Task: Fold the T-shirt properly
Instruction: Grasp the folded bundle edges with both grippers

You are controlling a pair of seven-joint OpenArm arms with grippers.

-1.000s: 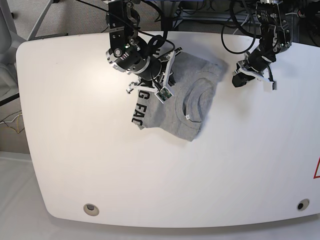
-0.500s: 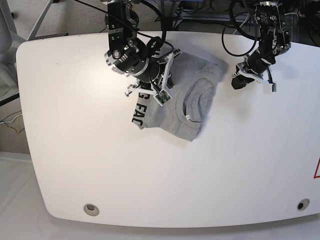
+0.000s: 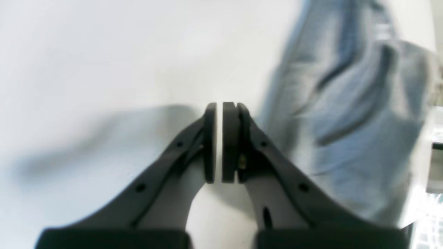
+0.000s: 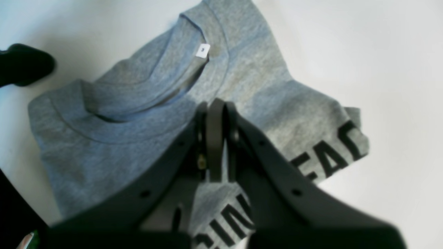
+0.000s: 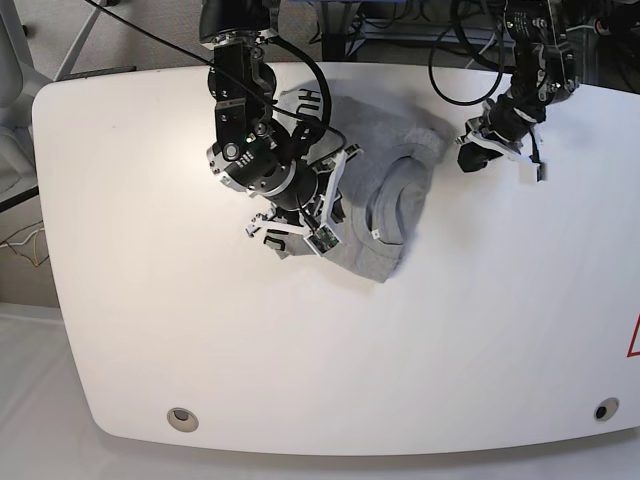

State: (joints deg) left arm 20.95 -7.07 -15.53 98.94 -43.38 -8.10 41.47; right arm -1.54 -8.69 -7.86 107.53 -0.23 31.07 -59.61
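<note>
The right claw [image 4: 217,141], its dark fingers pressed together on nothing, hangs well above the heather-grey short-sleeved cotton T-shirt [image 4: 145,138], which lies in a compact bundle on the back half of the white rounded counter [image 5: 300,380], toward the robot's right. The left claw [image 3: 219,141], likewise closed and empty, sits above bare counter just beside the garment's edge, on the far side of it from its partner.

By the look of it, the folding is well along: the shirt is already gathered into a small, roughly rectangular packet, with its ribbed crew collar [image 4: 145,86] and small white tag [image 4: 202,51] facing up on top. Black block capital lettering [image 4: 332,152] shows on the upper layer along one side, which suggests the printed face is up. What seems left is tidying. The packet's edges are uneven, the fabric around the collar rumples into soft ridges, and one corner juts out past the rest. In the base view the right arm covers part of the garment, so the state of that side cannot be judged.
</note>
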